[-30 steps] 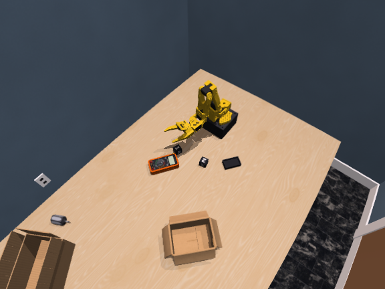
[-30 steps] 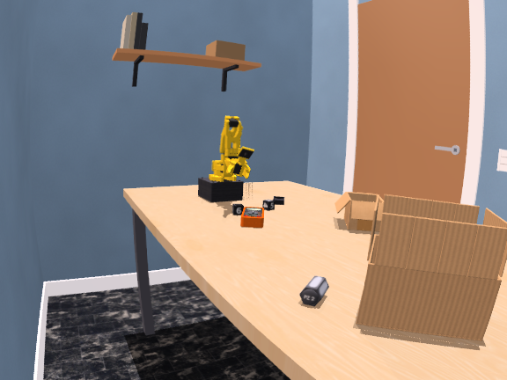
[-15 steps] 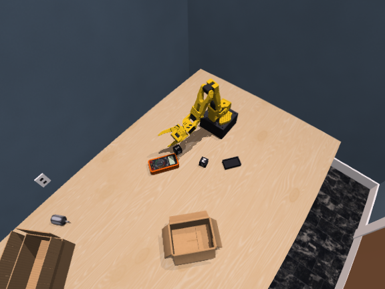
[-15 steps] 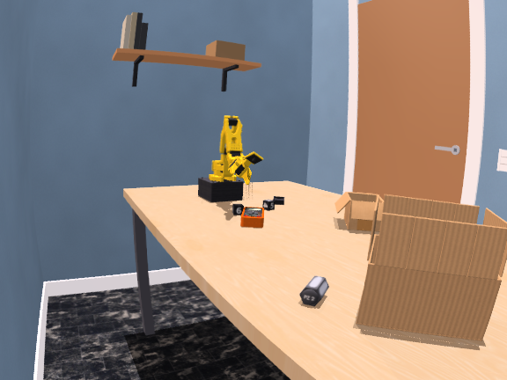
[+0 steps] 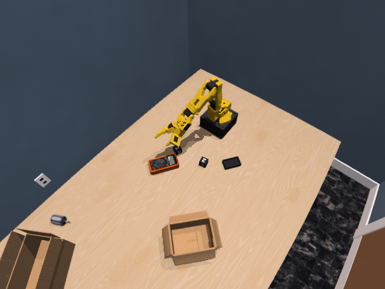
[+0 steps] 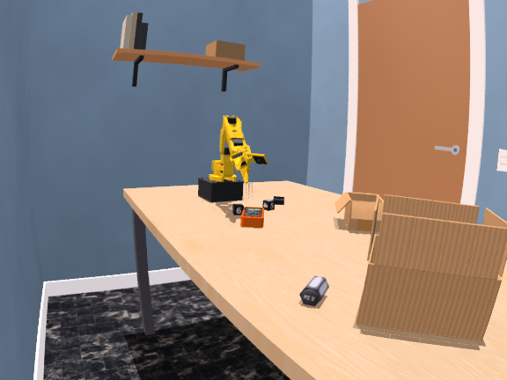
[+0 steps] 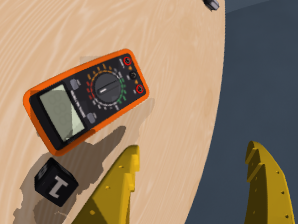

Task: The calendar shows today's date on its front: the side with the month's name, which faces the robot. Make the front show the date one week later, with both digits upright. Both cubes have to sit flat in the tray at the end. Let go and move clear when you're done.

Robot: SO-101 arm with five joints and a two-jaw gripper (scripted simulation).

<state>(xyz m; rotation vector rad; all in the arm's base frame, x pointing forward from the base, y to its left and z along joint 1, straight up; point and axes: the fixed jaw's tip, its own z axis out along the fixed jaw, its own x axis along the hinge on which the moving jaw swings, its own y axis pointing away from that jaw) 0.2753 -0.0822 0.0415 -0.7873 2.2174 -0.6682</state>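
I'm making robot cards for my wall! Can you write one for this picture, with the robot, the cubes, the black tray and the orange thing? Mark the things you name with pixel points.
robot: yellow arm on a black base [image 5: 218, 130] [image 6: 220, 190]
end effector [image 5: 161, 140] [image 6: 256, 171] [image 7: 192, 145]: open, nothing held
near cube [image 5: 177, 150] [image 6: 238, 209] [image 7: 56, 183]: on the table, beside the multimeter
other cube [image 5: 203, 162] [image 6: 268, 204]: on the table, between multimeter and tray
tray [image 5: 231, 162] [image 6: 279, 200]: no cube in it
multimeter [image 5: 164, 163] [image 6: 253, 219] [image 7: 89, 100]: orange, lying face up
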